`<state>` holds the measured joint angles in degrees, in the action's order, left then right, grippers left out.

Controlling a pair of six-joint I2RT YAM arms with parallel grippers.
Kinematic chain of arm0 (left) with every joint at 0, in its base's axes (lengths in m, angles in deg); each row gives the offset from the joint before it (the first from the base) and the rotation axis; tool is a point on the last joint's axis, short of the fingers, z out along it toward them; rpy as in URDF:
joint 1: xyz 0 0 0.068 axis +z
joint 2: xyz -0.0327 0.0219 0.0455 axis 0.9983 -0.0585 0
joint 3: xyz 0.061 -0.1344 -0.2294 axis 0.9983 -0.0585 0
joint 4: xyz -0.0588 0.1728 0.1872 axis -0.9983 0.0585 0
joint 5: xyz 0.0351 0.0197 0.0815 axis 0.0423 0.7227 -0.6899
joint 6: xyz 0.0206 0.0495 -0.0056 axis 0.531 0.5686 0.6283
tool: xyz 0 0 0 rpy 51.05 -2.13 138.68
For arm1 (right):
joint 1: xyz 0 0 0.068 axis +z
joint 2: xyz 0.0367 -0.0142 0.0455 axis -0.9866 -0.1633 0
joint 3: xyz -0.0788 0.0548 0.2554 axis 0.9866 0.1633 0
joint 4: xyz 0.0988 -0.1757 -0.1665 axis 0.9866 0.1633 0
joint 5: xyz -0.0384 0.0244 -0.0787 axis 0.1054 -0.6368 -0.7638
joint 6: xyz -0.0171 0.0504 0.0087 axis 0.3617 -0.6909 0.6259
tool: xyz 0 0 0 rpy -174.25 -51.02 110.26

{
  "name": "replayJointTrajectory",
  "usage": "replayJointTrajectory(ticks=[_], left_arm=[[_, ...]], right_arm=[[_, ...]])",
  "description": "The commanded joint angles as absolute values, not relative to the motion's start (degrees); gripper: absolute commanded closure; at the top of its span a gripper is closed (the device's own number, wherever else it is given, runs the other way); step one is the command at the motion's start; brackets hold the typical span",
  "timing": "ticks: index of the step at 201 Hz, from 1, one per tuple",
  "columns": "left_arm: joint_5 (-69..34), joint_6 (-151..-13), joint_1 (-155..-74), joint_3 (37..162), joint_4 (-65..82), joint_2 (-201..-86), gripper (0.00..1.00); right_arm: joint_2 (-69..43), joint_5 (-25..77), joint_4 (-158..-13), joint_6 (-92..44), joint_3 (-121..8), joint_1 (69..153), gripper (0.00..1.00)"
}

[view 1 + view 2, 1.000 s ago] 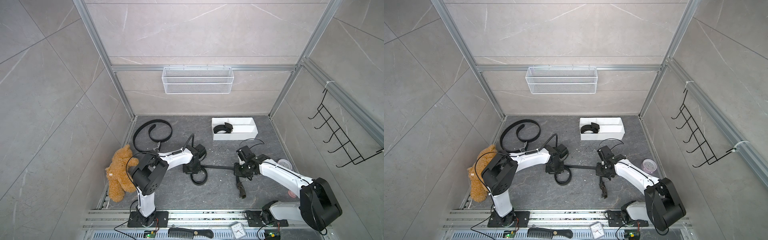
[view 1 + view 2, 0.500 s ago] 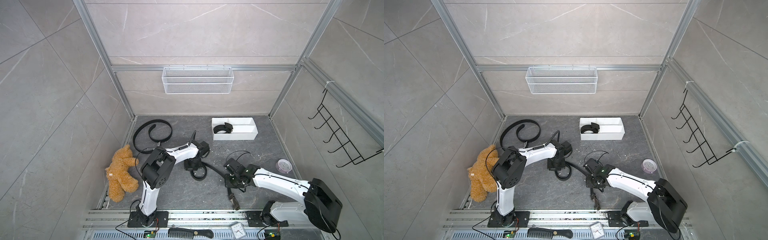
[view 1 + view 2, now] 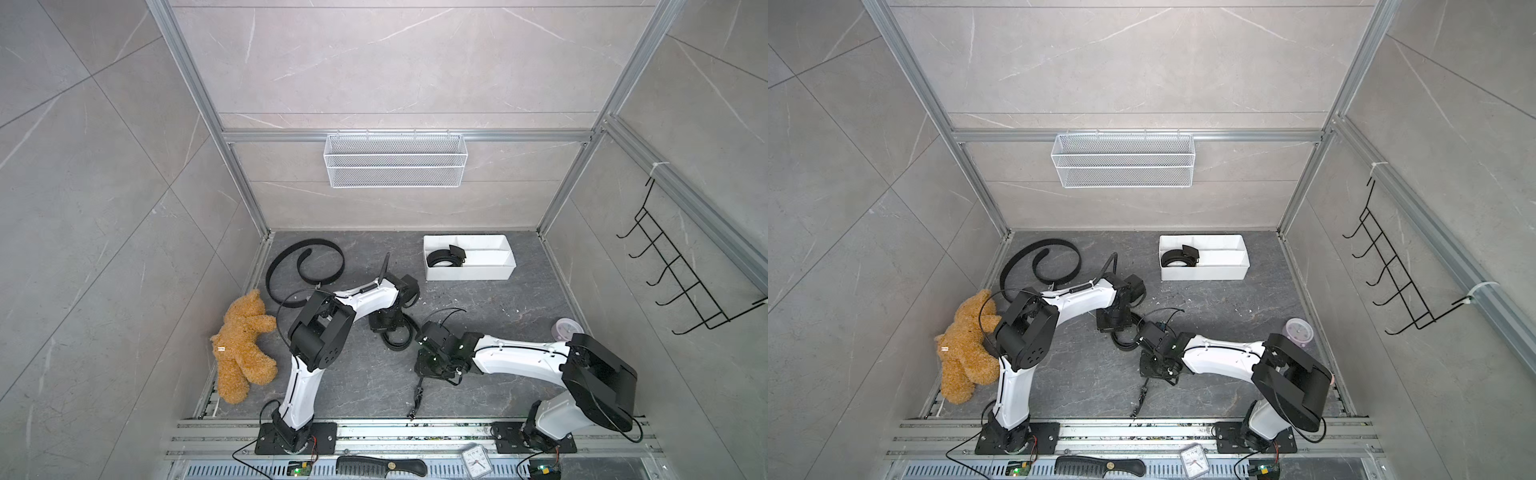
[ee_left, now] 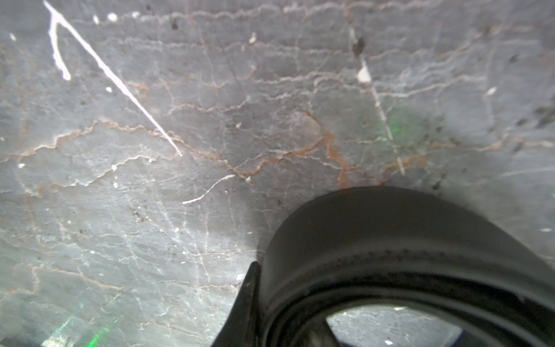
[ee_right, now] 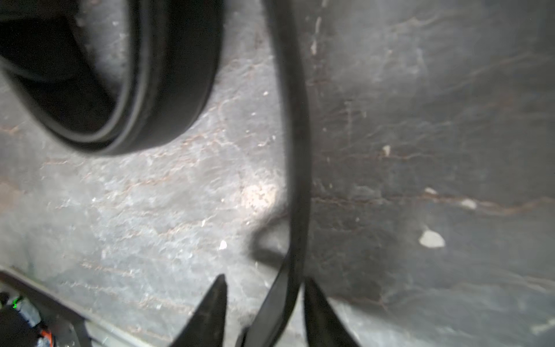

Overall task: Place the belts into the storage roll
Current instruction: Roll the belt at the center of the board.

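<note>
Pinching the wall of a half-wound belt, the left pincer stands straight down on the dark stone surface. In the left wrist view one fingertip presses the coil's outside, and its partner is barely seen inside the ring. That belt's free strap runs from the coil to the right pincer, whose jaws stand apart, released, with the strap passing between them. Past the right pincer, toward the arm bases, the buckle end lies on the surface. Beyond the left pincer, well apart, the white storage tray holds a second belt coiled in the end compartment nearer that pincer. A third belt lies in a loose spiral on that pincer's other side, near a teddy bear
</note>
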<state>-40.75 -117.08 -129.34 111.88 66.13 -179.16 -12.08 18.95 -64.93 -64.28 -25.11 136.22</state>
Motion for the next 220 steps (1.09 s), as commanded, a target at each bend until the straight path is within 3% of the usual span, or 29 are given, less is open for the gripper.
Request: replayJointTrajectory(ticks=[1,54,85,127,169,220], left_arm=[[-36.8,-117.3,-129.2,110.5,55.1,-181.6,1.0],[-33.9,-115.3,-130.0,110.9,52.7,-183.2,1.0],[-32.5,-115.4,-131.5,113.4,52.6,-184.7,1.0],[-31.9,-114.9,-132.0,116.1,53.8,-187.1,1.0],[-30.5,-114.0,-132.1,120.8,57.1,-190.2,1.0],[-29.7,-114.8,-132.4,123.3,57.3,-192.0,1.0]], right_arm=[[-7.9,19.9,-61.9,-62.3,-24.3,135.1,0.52],[-0.4,16.3,-53.7,-55.2,-23.0,126.4,0.5],[-4.2,17.3,-56.0,-49.7,-23.4,119.3,0.53],[-9.3,11.2,-59.0,-45.1,-23.1,113.4,0.62],[-16.4,14.7,-60.7,-40.6,-26.5,112.4,0.69],[-14.7,22.8,-66.4,-43.8,-23.5,115.0,0.7]])
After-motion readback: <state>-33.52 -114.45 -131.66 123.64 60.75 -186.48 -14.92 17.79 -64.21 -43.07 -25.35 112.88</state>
